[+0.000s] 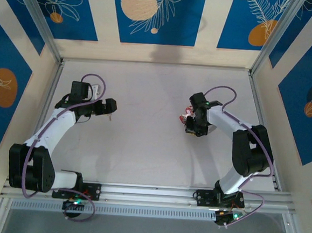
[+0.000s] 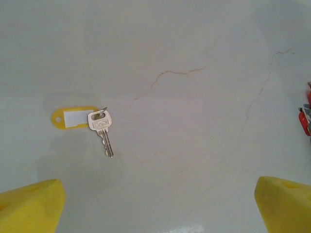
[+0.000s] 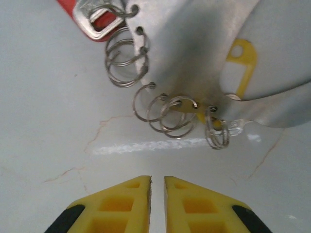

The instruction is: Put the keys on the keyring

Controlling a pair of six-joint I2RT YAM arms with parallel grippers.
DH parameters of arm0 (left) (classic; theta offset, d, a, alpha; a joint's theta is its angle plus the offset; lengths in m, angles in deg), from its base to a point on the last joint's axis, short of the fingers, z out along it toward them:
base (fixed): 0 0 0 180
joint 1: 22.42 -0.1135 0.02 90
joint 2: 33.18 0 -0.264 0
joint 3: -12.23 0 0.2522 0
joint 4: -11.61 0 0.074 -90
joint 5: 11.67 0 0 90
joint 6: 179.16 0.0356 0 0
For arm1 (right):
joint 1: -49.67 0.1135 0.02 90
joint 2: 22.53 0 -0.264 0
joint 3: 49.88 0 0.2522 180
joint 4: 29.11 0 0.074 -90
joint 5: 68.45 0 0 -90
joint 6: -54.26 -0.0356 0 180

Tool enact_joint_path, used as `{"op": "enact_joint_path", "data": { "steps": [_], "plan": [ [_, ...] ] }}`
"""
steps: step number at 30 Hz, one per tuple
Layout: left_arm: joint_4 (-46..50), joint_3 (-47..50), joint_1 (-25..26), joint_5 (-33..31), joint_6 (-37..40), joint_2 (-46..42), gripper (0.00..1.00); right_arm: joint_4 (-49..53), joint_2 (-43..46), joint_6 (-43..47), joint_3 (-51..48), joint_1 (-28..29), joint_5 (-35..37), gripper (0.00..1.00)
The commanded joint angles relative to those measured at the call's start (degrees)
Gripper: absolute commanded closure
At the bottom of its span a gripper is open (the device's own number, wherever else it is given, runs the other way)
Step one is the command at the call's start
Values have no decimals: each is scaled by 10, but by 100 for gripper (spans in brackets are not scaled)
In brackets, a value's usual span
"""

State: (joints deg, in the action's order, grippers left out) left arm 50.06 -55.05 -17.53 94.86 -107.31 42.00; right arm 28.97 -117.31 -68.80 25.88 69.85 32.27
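Observation:
A silvery key point(image 2: 101, 127) on a yellow tag point(image 2: 72, 117) lies flat on the table, ahead and to the left of my left gripper point(image 2: 158, 196). That gripper is wide open with nothing between its yellow fingers point(image 2: 34, 204). In the top view the left gripper point(image 1: 109, 106) hovers just above this key point(image 1: 110, 119). The keyring point(image 3: 194, 43) is a thin silvery curved piece with several small split rings point(image 3: 167, 114) hanging from holes along its rim, plus a red tag point(image 3: 85, 22) and a yellow tag point(image 3: 240, 65). My right gripper point(image 3: 158, 180) sits just short of it, jaws nearly together with only a bare slit between them.
Pale table point(image 1: 143, 142) with faint cracks, walled at the back and sides by blue patterned panels point(image 1: 153, 14). Red tags point(image 2: 305, 119) of the keyring cluster show at the right edge of the left wrist view. Aluminium rail point(image 1: 150, 191) runs along the near edge.

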Motion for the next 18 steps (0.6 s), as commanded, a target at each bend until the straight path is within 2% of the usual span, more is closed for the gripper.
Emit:
{"op": "enact_joint_path", "data": {
  "steps": [1,10,15,18],
  "plan": [
    [-7,-3,1,17,-8,0,0,22,-28,-40,34,12,56,81],
    [-4,-5,1,16,-8,-1,0,35,-91,-91,74,27,84,75],
    [-3,-6,1,17,-10,-1,0,54,-102,-114,77,26,146,77],
    [-3,-6,1,17,-9,-2,0,55,-101,-117,71,19,152,79]
  ]
}}
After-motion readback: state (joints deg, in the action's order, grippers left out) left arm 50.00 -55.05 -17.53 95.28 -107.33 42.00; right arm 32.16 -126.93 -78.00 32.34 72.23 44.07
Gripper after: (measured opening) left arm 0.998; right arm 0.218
